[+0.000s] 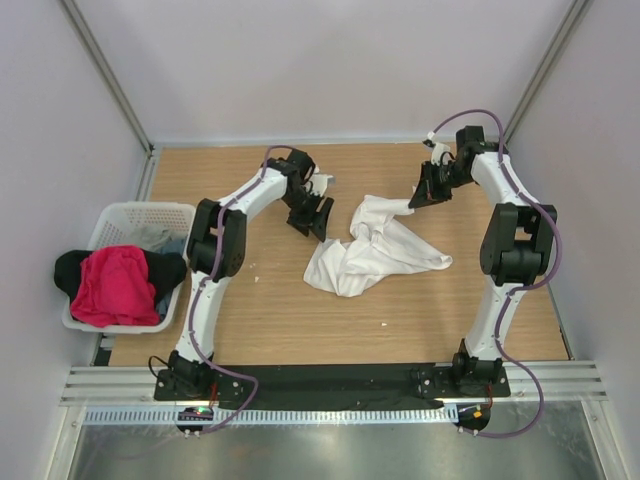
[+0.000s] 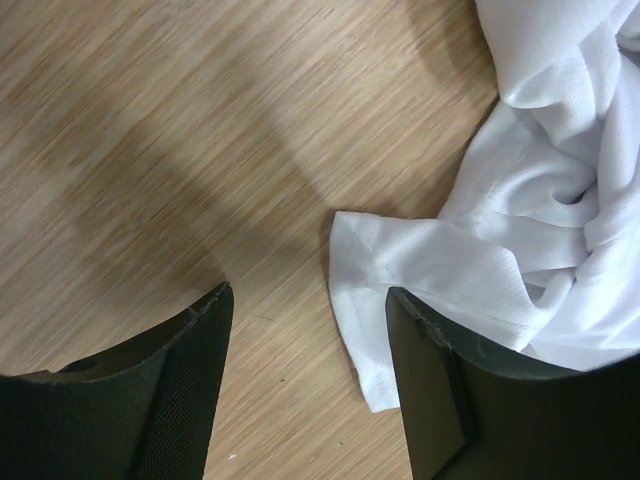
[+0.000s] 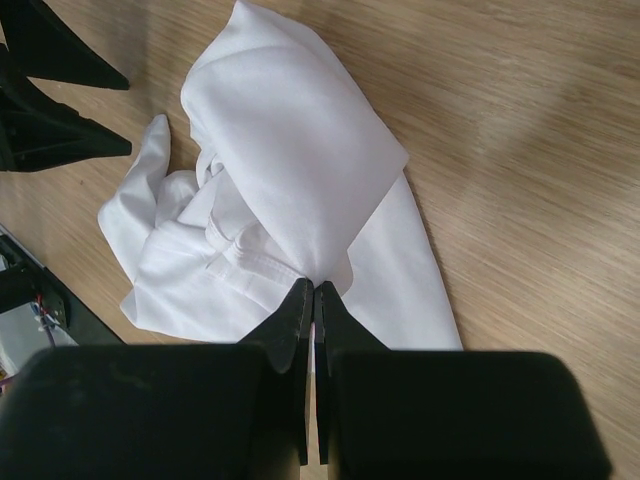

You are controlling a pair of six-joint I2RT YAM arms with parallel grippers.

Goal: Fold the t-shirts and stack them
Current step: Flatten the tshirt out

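Observation:
A crumpled white t-shirt lies in the middle of the wooden table. My right gripper is shut on an edge of it and holds that part lifted; in the right wrist view the cloth hangs from the pinched fingertips. My left gripper is open and empty just left of the shirt; in the left wrist view a shirt corner lies on the table between its fingers, close to the right one. A pink-red t-shirt and a black t-shirt lie on the basket.
A white lattice basket stands at the table's left edge, holding the pink-red and black shirts. The table's front edge runs along a black strip by the arm bases. Walls close in the back and sides.

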